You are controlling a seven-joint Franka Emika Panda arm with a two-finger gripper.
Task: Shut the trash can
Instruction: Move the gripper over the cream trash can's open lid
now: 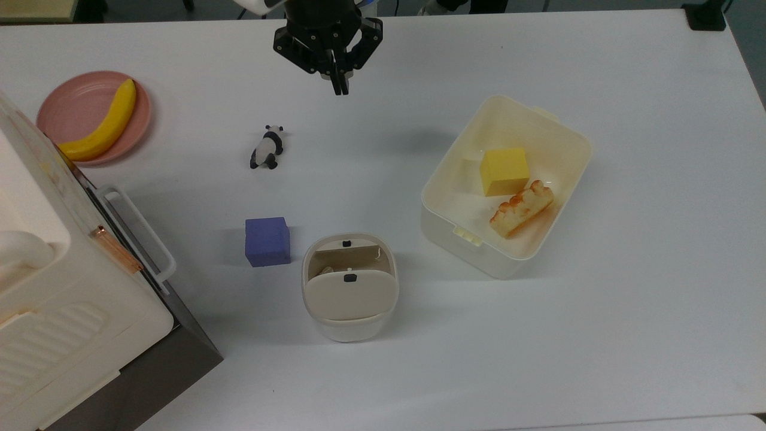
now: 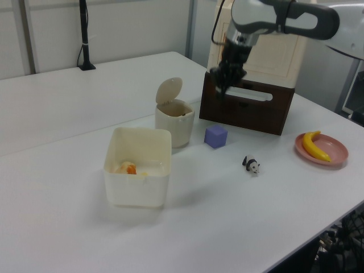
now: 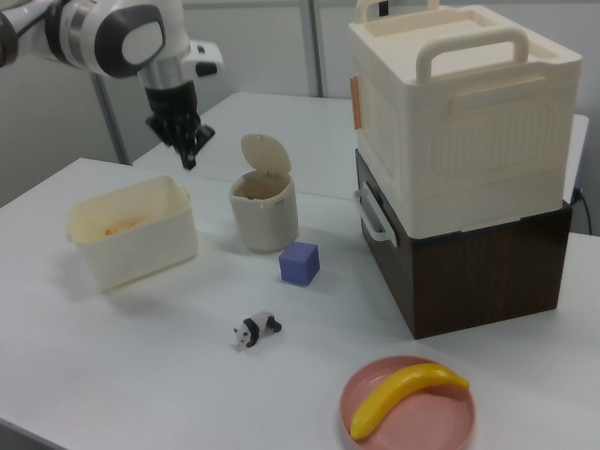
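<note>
**A:** Where does the trash can (image 1: 350, 287) stand, taking the purple cube (image 1: 267, 241) as the mark?

**B:** Just beside the cube, on the top view's right, not touching it. Its lid (image 3: 265, 154) is up on its hinge, so the can is open. In the top view the raised lid covers the nearer half of the opening; something pale lies inside, too shadowed to make out.

**A:** And the gripper (image 1: 339, 88)?

**B:** Well apart from the cube, above the bare table (image 1: 598, 335) past the panda figure (image 1: 266, 148). Its fingers are pressed together and hold nothing. In the left view it shows dark against the brown base of the big white appliance (image 2: 259, 68), so its tips are hard to separate there.

**A:** What else sits around the cube?

**B:** The cream food box (image 1: 508, 185) lies beyond the trash can, holding a yellow block (image 1: 504, 171) and a bread-like piece (image 1: 520, 208). The pink plate (image 1: 78, 108) with a banana (image 1: 102, 126) is well apart, past the panda. The appliance is cut off by the top view's left edge.
</note>
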